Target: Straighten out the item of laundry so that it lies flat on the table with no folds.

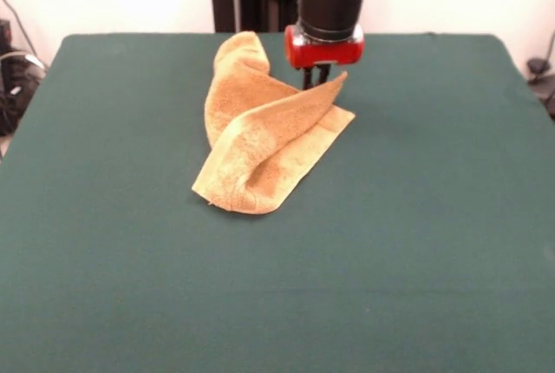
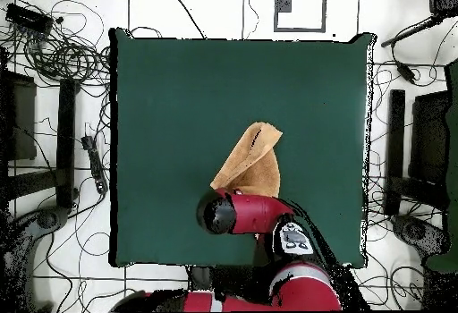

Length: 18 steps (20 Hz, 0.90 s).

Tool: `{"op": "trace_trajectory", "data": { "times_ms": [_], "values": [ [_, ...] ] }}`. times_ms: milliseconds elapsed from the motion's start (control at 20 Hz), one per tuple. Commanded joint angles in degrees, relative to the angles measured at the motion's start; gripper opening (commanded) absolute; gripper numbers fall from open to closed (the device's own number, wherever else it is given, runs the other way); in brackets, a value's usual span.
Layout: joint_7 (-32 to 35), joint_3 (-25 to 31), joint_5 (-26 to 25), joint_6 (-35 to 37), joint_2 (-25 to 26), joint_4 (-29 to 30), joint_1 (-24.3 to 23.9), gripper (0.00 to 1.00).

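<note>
Front view.
- Item: towel [image 1: 264, 134], golden-orange terry. Loc.: on table [image 1: 416, 243], far half, a little left of centre line. Condition: not flat. Cloth is doubled over itself; one flap is folded diagonally across the body, a rolled hump is seen at the far end, and one corner is raised toward the arm. The near corner is spread on the felt.
- Item: gripper [image 1: 317, 78], red/black, hung from above at the towel's far right corner. Dark jaws are seen just below the red collar, at or against the raised corner. Whether they are closed on the cloth or merely beside it cannot be told; the tips are partly hidden by the towel edge.
- Table: green felt, otherwise bare in this view.

Overhead view.
- Towel [image 2: 250, 159]: seen as a long narrow wedge, pointed end toward the far table edge, broad end under the arm. A crease line is seen along the upper part. Well clear of all table [image 2: 179, 86] edges.
- Gripper [image 2: 216, 212]: wrist body is seen end-on over the towel's near-base corner; jaws are hidden beneath it. State: not determinable.

Progress (est.).
- Done: little; the towel is on the table with ample room around it.
- Left: flap to be opened out, hump unrolled, raised corner laid down, all four corners spread. Task judged early-to-mid stage.
</note>
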Motion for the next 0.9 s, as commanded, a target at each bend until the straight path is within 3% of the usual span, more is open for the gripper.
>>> {"op": "trace_trajectory", "data": {
  "times_ms": [50,900],
  "values": [
    [7.2,4.6,2.1,5.7,7.8,-2.8,1.1,0.00],
    [6.2,6.7,7.1,19.5,2.3,-5.1,-0.7,0.00]
  ]
}}
